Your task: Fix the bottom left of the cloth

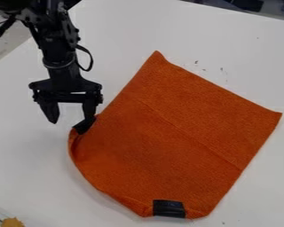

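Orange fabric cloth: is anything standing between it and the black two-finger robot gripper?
Nothing visible is in the way. One finger of the open black gripper is right at the curled left edge of the orange cloth.

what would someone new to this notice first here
The big orange cloth grabs the eye first, lying aslant across the white table, its left corner rumpled and turned in. Next comes the black gripper, hanging open at that corner from the upper left. A black patch also stands out on the cloth's bottom edge.
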Available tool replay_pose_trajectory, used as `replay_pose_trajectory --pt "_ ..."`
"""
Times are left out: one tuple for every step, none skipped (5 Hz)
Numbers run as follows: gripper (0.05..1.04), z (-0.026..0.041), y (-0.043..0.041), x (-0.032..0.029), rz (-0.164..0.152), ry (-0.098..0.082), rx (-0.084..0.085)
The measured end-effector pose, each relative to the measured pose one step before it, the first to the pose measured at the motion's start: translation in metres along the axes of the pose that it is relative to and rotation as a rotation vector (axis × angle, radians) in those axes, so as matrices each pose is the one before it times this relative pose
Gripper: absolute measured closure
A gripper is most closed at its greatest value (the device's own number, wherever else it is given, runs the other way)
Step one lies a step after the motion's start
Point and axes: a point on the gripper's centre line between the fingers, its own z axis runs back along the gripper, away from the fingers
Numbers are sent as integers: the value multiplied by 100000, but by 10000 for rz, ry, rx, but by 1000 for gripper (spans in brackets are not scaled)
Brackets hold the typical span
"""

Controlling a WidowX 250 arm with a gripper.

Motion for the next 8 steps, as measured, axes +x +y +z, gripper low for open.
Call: replay_pose_trajectory --pt "83 -855 -311 354 -121 -79 -225" --pt "83 -1310 92 736 -125 108 -240" --pt "131 -480 20 394 -37 -11 -183" --pt "407 13 76 391 -3 -166 47" --pt "705 25 68 -96 -14 79 43" --pt "897 10 -268 -106 -176 89 212" --pt "992 776 -27 -367 62 194 314" --pt "1008 3879 227 470 507 -502 548"
